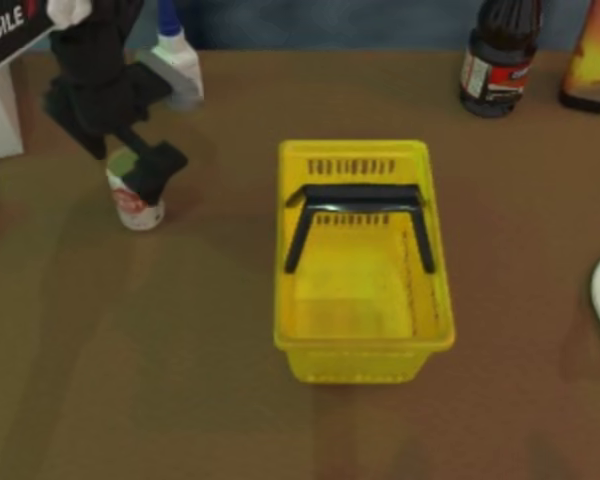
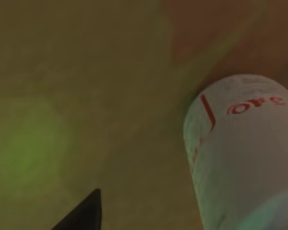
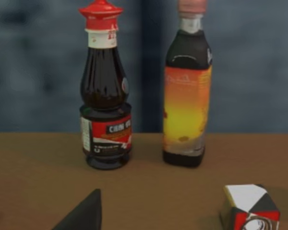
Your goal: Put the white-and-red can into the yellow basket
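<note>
You are at the grasp: your left gripper (image 1: 145,172) hangs right over the small white cylindrical can with the red label (image 1: 135,203), which stands upright on the brown table (image 1: 180,380) near its left side, well apart from the basket. Come straight down so both fingers straddle the can's body below its pale green top, and close only once the can sits squarely between them; a skewed approach would likely tip so narrow a thing.

How wide the fingers stand you cannot tell. In the left wrist view only one dark fingertip (image 2: 84,215) shows, apart from the can (image 2: 245,153) and not touching it. From above, the gripper hides the can's top, so any contact there is hidden too.

Farther right, the bright yellow rectangular plastic basket with slotted sides (image 1: 360,250) waits at the table's middle, its dark folding handle (image 1: 358,215) lying across the opening. Plan the drop into the open part, clear of that handle.

Your right arm is parked out of the top view.
</note>
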Controlling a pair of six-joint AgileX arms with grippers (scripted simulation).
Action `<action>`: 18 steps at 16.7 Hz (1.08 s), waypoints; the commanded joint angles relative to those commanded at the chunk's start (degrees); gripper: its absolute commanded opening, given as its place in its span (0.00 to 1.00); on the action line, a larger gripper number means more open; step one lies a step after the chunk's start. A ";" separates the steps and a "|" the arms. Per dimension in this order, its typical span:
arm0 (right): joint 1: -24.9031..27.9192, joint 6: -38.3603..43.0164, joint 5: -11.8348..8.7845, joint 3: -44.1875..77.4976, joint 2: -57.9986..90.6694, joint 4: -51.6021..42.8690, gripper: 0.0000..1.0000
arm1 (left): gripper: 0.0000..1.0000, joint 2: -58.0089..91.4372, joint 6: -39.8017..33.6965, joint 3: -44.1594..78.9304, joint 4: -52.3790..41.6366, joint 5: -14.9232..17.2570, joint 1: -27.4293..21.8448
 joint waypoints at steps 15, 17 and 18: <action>0.00 0.00 0.00 0.00 0.00 0.00 1.00 | 0.32 0.56 0.08 -3.47 3.71 0.01 0.05; 0.00 0.00 0.00 0.00 0.00 0.00 1.00 | 0.17 0.56 0.08 -3.47 3.71 0.01 0.05; 0.00 0.00 0.00 0.00 0.00 0.00 1.00 | 0.10 0.56 0.08 -3.47 3.71 0.01 0.05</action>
